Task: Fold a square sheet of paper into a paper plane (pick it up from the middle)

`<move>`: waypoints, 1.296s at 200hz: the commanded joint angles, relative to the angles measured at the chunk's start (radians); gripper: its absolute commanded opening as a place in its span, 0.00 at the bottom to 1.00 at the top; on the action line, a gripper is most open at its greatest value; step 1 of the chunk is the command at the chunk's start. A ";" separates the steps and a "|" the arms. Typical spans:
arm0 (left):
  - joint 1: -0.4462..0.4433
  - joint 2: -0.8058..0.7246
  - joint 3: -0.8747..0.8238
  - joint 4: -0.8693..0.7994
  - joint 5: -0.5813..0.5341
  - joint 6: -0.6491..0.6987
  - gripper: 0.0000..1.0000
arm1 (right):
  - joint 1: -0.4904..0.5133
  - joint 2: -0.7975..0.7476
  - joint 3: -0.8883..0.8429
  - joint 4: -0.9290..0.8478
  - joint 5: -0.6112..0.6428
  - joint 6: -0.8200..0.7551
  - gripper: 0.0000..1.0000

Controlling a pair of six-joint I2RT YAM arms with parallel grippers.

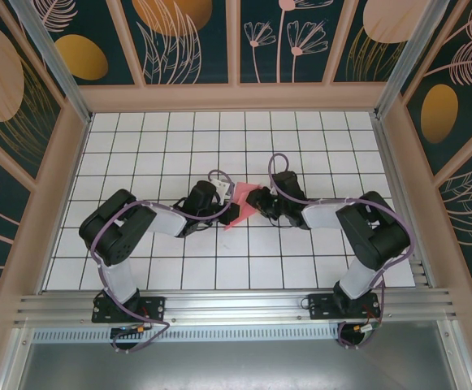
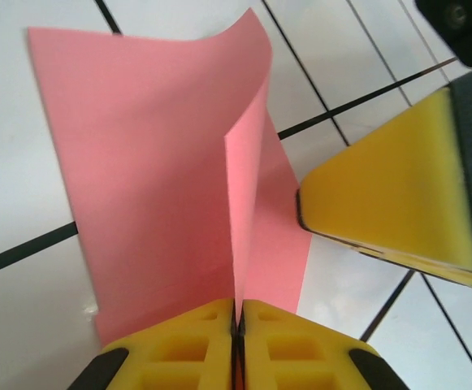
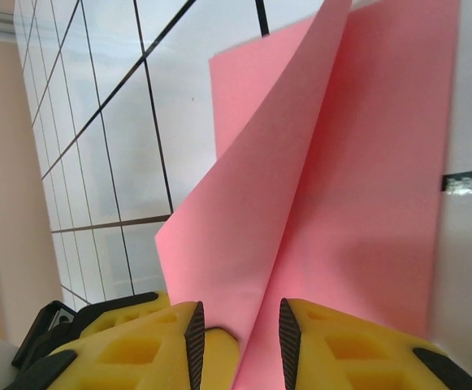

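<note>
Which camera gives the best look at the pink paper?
The left wrist view: most of the pink sheet shows, one flap standing up, pinched in the left hand. The right wrist view crops it close; the top view gives a small, partly hidden patch.

From above, the square sheet of paper (image 1: 242,197) is mostly hidden by the left pincer (image 1: 229,213) and the right pincer (image 1: 257,201)

White tiled tabletop (image 1: 138,146) (black grid lines); teal floral wall panels (image 1: 191,49); aluminium rail (image 1: 236,302) at near edge.
</note>
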 commanded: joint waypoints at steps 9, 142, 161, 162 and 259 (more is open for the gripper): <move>0.007 -0.031 -0.015 0.075 0.050 -0.077 0.11 | -0.009 -0.021 -0.006 0.028 -0.009 -0.024 0.34; 0.027 0.051 -0.012 0.106 0.100 -0.272 0.12 | -0.010 0.041 0.039 -0.014 -0.037 -0.069 0.43; 0.030 0.055 -0.015 0.115 0.108 -0.286 0.13 | -0.010 0.054 0.051 -0.022 -0.039 -0.076 0.43; 0.029 0.055 -0.015 0.115 0.108 -0.286 0.13 | -0.010 0.053 0.052 -0.022 -0.039 -0.076 0.43; 0.034 0.064 -0.014 0.106 0.115 -0.300 0.15 | -0.010 0.115 0.111 -0.109 -0.007 -0.073 0.46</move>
